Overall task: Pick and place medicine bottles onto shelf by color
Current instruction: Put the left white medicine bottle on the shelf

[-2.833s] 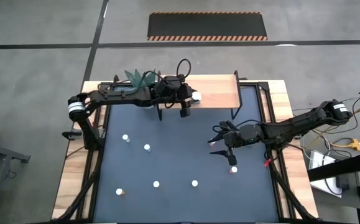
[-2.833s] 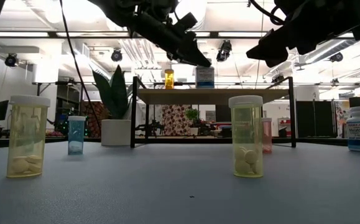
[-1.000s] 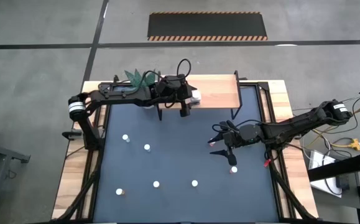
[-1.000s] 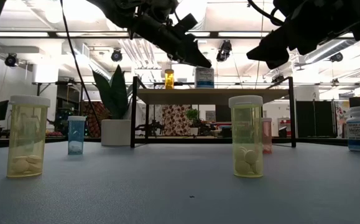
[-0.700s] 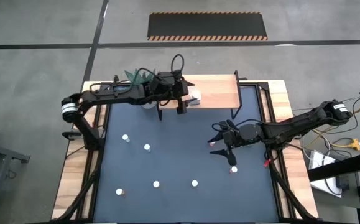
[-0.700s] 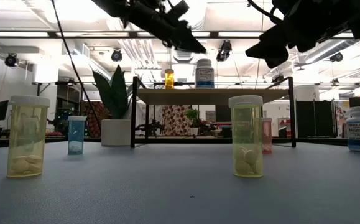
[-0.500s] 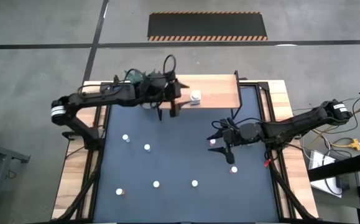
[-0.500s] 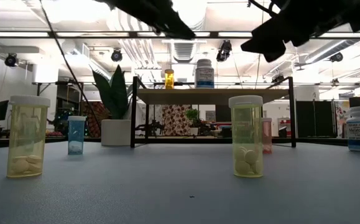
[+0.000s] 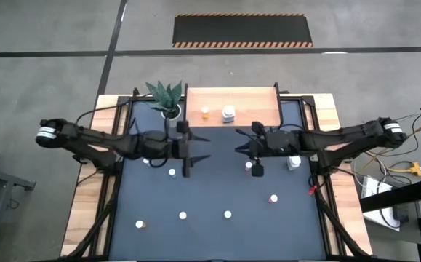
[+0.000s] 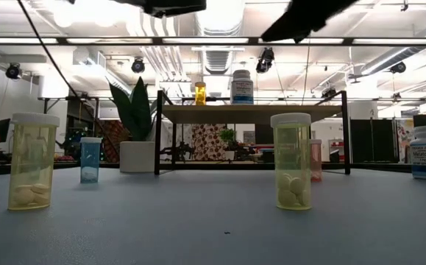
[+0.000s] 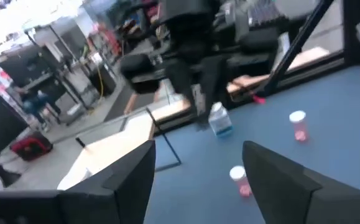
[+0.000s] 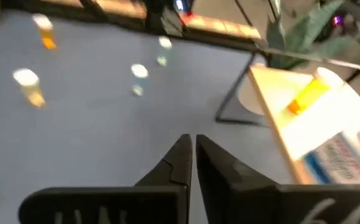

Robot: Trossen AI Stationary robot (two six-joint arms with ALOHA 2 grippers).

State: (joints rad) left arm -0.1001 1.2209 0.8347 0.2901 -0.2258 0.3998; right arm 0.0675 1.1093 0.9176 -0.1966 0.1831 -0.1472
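A: Item, right hand [image 9: 252,149]?

B: Mine. Fingers pressed together, nothing between them, touching nothing; it hangs above the table [image 9: 217,196]. Nearest piece: a pink bottle [image 9: 249,166] just below and beside my fingertips, standing upright, white cap up. A larger white bottle [image 9: 292,162] stands just beside my forearm.

A: Item, left hand [image 9: 195,148]?

B: Also mine. Fingers spread wide, empty, facing the right hand across a gap. A white-capped bottle [image 9: 171,172] stands near it, on its own side.

A: Shelf [image 9: 254,109]?

B: Beyond both hands, carrying an orange bottle [image 9: 205,112] and a white one [image 9: 229,113].

A: Which hand for the pink?

B: The right, I judge; it must open before descending.
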